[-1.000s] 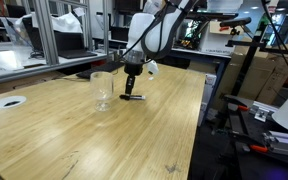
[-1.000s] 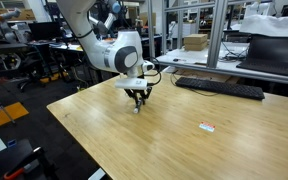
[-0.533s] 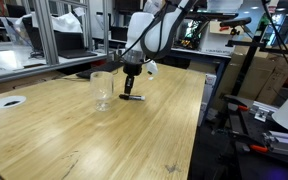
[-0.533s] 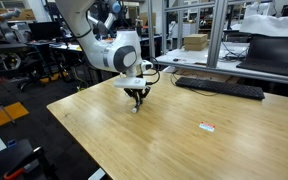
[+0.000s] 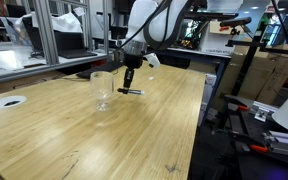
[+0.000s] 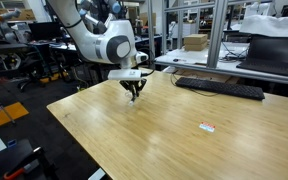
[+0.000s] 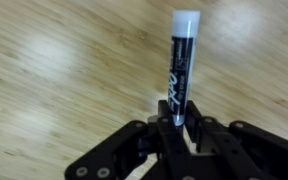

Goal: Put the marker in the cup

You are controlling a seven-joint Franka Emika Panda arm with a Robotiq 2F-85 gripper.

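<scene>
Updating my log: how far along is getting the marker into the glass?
Done: the claw is shut on the marker, which looks raised off the table. In hand: the claw holds it level beside the cup. Left: bring the marker over the cup's rim, tip it down and release; it is not yet inside.

The arm (image 6: 102,45) is made of glossy white, rounded shells, with darker bands at the joints above the end effector (image 5: 128,82). The end effector is matte black. In the wrist view its two narrow fingers (image 7: 197,128) rise from angular black linkage bars, which are dotted with small round pivot pins on either side.
</scene>
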